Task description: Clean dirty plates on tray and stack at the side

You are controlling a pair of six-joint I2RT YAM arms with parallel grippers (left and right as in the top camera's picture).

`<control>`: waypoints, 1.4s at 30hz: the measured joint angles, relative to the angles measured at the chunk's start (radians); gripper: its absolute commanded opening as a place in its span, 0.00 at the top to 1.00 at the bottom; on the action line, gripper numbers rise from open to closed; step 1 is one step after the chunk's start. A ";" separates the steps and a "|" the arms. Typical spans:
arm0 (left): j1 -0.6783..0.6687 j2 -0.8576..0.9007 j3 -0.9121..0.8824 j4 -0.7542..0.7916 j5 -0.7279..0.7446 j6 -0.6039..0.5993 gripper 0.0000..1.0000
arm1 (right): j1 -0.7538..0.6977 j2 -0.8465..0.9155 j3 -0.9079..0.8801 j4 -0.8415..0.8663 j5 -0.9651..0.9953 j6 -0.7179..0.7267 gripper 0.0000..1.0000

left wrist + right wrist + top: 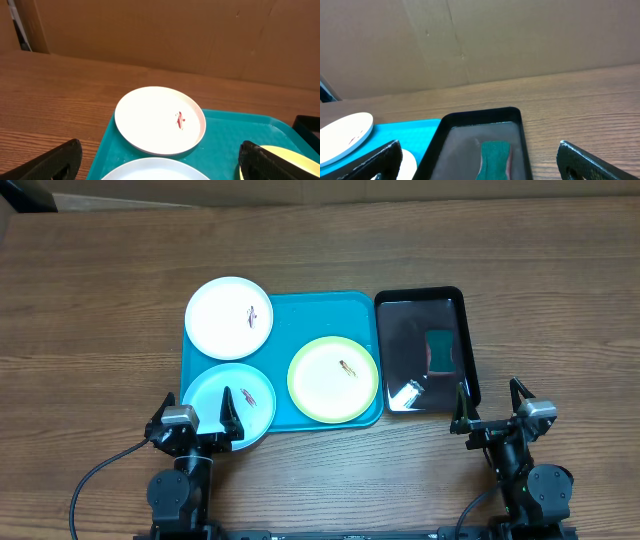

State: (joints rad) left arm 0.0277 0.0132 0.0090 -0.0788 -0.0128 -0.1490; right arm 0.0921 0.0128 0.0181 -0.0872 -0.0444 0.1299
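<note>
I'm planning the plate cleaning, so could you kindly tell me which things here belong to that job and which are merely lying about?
Job: white plate, light blue plate, yellow-green plate, turquoise tray, green sponge (likely the wiper).
Lying about: black tray holding the sponge, cardboard backdrop.

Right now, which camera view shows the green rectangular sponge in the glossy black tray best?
Overhead: the green rectangular sponge lies whole inside the glossy black tray. The right wrist view shows it nearer, but cut off at the bottom edge. The left wrist view misses it.
</note>
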 measured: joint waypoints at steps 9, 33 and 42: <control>0.000 0.000 0.000 0.000 0.000 0.000 0.00 | 0.000 0.000 0.000 -0.001 0.000 0.000 0.00; 0.000 0.000 0.000 0.002 0.000 0.000 0.00 | 0.000 0.000 0.000 -0.001 0.000 0.000 0.00; 0.000 0.000 0.000 0.005 0.028 -0.005 0.00 | 0.000 0.000 0.000 0.000 0.000 0.000 0.00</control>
State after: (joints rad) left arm 0.0277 0.0132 0.0086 -0.0738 0.0151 -0.1539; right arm 0.0921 0.0128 0.0181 -0.0875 -0.0444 0.1299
